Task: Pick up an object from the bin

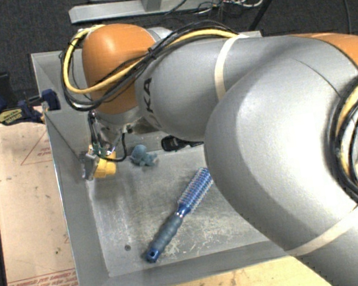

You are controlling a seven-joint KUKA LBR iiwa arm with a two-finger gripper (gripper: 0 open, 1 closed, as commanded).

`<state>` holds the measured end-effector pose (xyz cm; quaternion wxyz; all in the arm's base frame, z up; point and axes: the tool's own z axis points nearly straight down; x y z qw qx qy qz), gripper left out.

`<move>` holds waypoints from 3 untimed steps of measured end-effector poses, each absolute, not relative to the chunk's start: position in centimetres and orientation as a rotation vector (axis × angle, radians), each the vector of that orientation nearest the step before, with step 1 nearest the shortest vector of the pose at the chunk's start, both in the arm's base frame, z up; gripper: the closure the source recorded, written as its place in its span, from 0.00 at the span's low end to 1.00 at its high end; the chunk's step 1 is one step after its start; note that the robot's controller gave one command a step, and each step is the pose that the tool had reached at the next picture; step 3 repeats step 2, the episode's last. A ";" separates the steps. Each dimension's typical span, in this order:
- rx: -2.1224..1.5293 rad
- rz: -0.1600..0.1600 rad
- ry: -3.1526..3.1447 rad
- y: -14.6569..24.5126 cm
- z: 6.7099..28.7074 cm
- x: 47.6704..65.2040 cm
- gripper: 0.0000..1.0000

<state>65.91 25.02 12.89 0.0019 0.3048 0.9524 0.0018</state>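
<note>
My gripper (pixel 91 164) is low in the bin's far left part, close to the left wall. A small yellow object (pixel 107 169) sits right against its tip, on its right side; whether it is held is hidden. A small grey-blue figure (pixel 142 156) lies just right of that on the floor. A short black object (pixel 170 144) pokes out from under the arm beyond it.
A blue brush with a bristled head (pixel 178 214) lies slantwise across the middle of the bin floor, handle toward the near left corner. The big grey and orange arm covers the bin's right and far parts.
</note>
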 end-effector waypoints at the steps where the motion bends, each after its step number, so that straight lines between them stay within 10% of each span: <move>1: 0.954 0.005 2.990 25.0 15.9 66.0 1.00; 3: 0.952 0.003 2.991 25.1 17.2 66.1 1.00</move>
